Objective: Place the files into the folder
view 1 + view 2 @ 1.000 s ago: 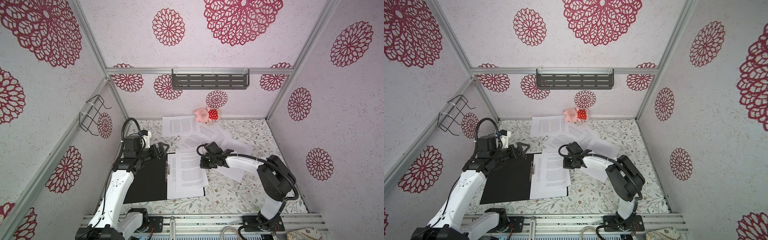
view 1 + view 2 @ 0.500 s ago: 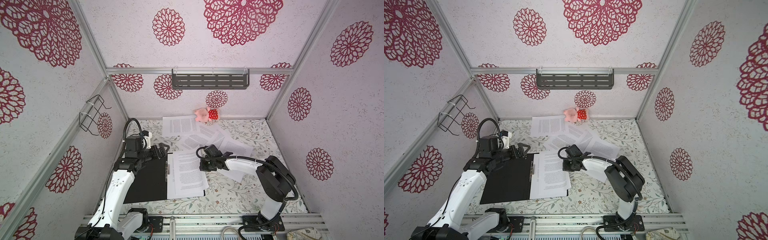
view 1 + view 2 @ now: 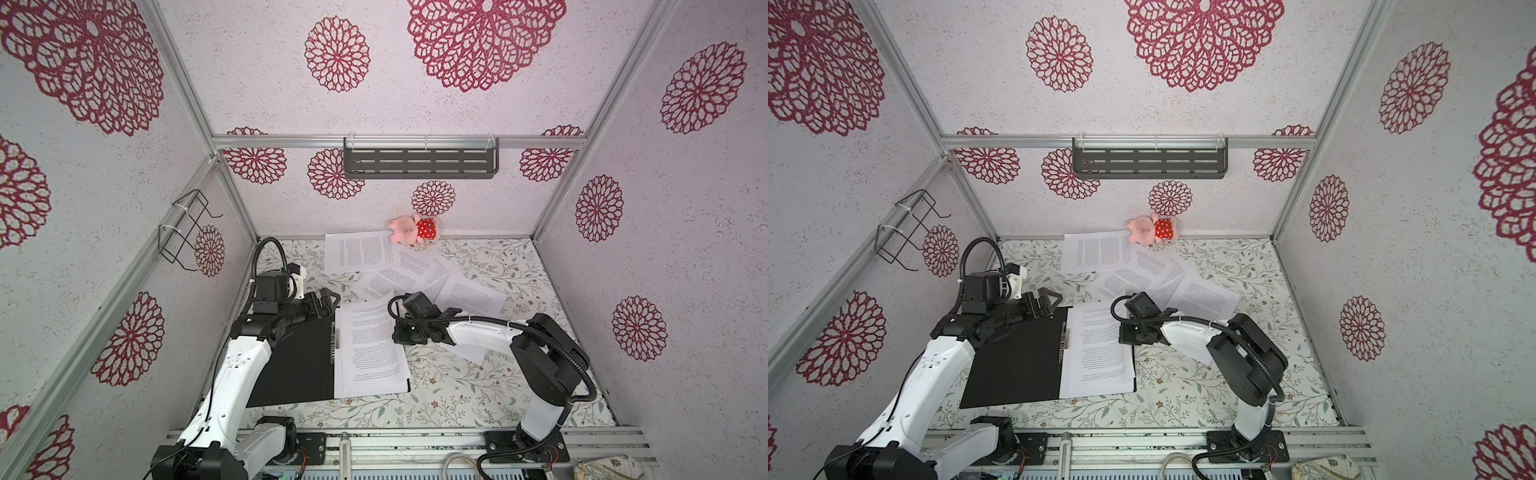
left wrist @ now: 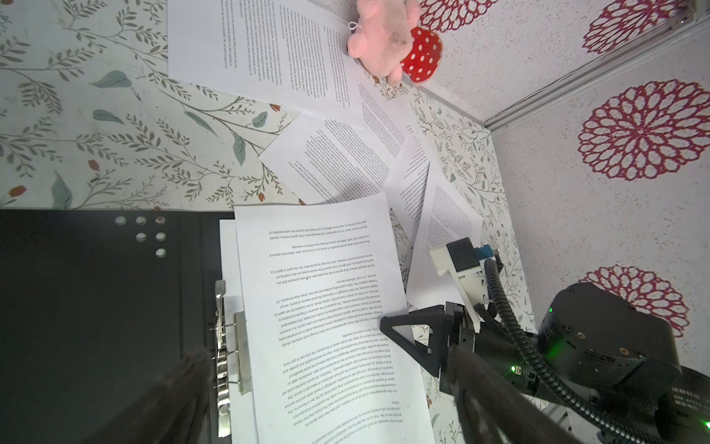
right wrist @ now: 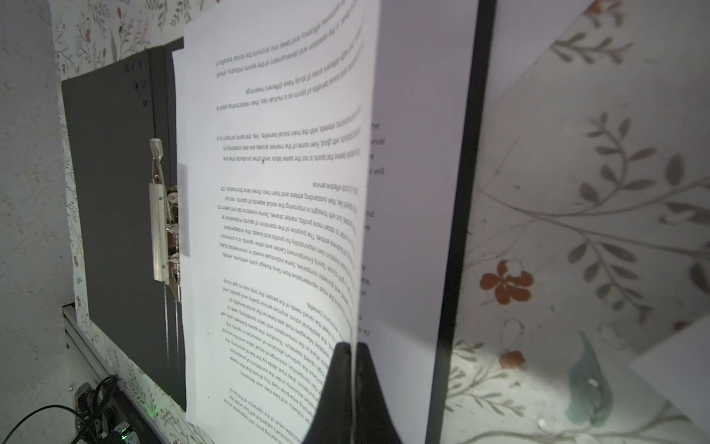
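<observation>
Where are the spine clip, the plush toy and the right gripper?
spine clip [image 4: 240, 346]: left wrist view, metal plate.
plush toy [image 3: 402, 229]: in a top view, pink head.
right gripper [image 5: 351, 353]: right wrist view, fingertips pinching sheet [image 5: 276, 230].

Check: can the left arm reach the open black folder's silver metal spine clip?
Likely yes: the open left gripper hangs close by; the silver spine clip lies bare beside the white printed sheets.

A pink plush [image 3: 405, 229] lies against the back wall, below a dark shelf [image 3: 419, 164]; a wire rack [image 3: 183, 230] hangs on the side wall.
</observation>
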Robot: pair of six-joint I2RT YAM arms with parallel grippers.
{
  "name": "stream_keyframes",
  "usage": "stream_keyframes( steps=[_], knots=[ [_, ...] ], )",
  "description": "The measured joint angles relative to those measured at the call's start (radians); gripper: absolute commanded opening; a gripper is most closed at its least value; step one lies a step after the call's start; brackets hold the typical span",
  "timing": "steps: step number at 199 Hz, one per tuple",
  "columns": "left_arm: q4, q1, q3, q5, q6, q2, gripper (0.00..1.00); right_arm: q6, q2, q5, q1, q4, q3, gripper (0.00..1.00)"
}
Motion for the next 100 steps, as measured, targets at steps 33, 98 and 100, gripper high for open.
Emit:
stream_keyframes(
  steps=[33, 98, 100],
  knots=[
    [-0.06, -0.006, 0.004, -0.03, 0.013, 0.002, 0.99, 0.014, 0.0, 0.0, 0.005, 0.012, -0.003, 0.0],
    [-0.098, -0.006, 0.003, -0.054, 0.021, 0.001, 0.99, 0.016, 0.0, 0.0, 0.019, 0.02, -0.003, 0.0],
    [-0.098, -0.006, 0.003, -0.053, 0.021, 0.002, 0.99, 0.016, 0.0, 0.0, 0.019, 0.02, -0.003, 0.0]
  ],
)
